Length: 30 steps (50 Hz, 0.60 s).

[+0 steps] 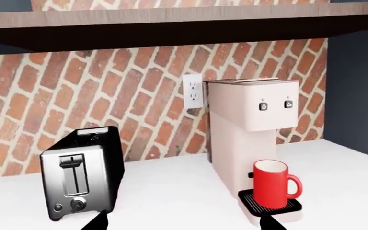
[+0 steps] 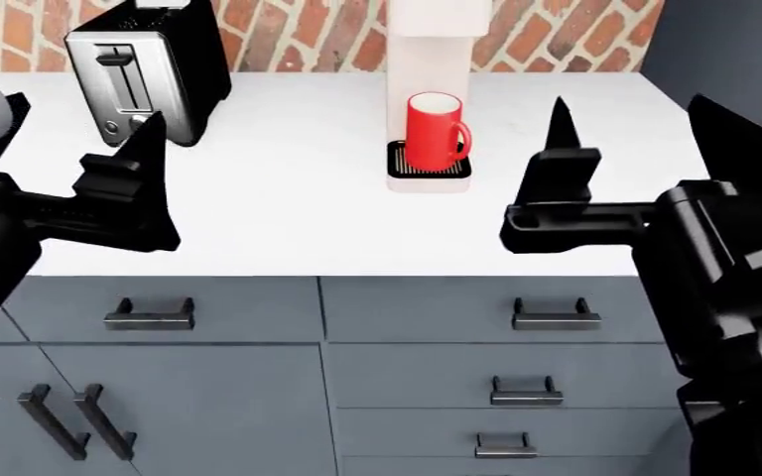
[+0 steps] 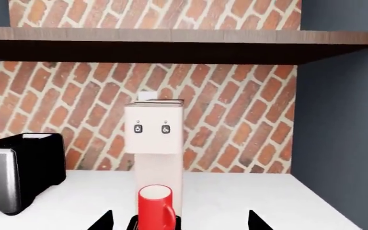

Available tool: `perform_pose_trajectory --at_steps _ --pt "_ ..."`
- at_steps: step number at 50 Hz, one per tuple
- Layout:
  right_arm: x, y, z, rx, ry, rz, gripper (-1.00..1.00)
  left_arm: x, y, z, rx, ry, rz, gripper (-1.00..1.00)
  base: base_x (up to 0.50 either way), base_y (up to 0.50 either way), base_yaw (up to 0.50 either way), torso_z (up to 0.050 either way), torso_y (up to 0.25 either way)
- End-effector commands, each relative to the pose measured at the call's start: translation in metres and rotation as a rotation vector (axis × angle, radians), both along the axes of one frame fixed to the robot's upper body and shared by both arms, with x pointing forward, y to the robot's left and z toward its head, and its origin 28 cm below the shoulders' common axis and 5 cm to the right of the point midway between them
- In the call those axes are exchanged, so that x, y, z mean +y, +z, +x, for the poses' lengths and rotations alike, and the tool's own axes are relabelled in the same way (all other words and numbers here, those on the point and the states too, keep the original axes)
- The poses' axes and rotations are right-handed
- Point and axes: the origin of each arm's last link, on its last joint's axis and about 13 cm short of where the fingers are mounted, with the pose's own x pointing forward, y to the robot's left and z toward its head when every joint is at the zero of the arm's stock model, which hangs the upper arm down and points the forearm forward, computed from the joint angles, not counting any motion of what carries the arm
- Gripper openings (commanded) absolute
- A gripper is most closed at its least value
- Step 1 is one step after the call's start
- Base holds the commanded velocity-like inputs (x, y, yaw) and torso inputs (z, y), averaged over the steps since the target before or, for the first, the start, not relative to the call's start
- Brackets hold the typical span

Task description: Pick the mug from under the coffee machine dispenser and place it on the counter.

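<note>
Both end effectors, left (image 2: 136, 183) and right (image 2: 556, 178), are hovering empty, fingers apart, well short of the mug (image 2: 435, 132) sitting upright under the coffee machine dispenser (image 1: 251, 139).

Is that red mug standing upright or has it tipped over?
Upright. The mug stands on the black drip tray of the coffee machine, its open white rim facing up and its handle out to one side.

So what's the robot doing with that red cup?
Nothing has been grabbed yet. The red mug sits on the drip tray of the coffee machine dispenser, with a toaster further along the white counter. The left tool and right tool are both open and empty, hovering at the counter's front edge, short of the mug.
</note>
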Motion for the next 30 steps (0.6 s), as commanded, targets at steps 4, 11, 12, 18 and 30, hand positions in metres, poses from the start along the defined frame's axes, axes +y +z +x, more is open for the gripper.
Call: perform_pose_trajectory --at_steps 4,11,12,18,30 --pt "-0.0027 0.0030 0.0018 -0.021 -0.018 -0.026 1.00 0.0055 0.0070 -0.0075 -0.047 0.035 0.010 1.00 0.09 0.00 0.00 0.000 0.000" --pt "-0.0054 0.0015 0.0008 -0.020 -0.028 -0.027 1.00 0.0040 0.0074 -0.0076 -0.051 0.036 0.017 1.00 0.23 0.00 0.00 0.000 0.000" --pt "-0.0056 0.0015 0.0007 -0.020 -0.030 -0.028 1.00 0.0037 0.0075 -0.0074 -0.051 0.035 0.018 1.00 0.26 0.00 0.00 0.000 0.000" --pt "-0.0066 0.0010 0.0001 -0.017 -0.032 -0.035 1.00 0.0030 0.0073 -0.0062 -0.048 0.036 0.021 1.00 0.26 0.00 0.00 0.000 0.000" --pt "-0.0083 -0.0006 -0.0020 -0.012 -0.037 -0.039 1.00 0.0026 0.0092 -0.0049 -0.049 0.041 0.023 1.00 0.25 0.00 0.00 0.000 0.000"
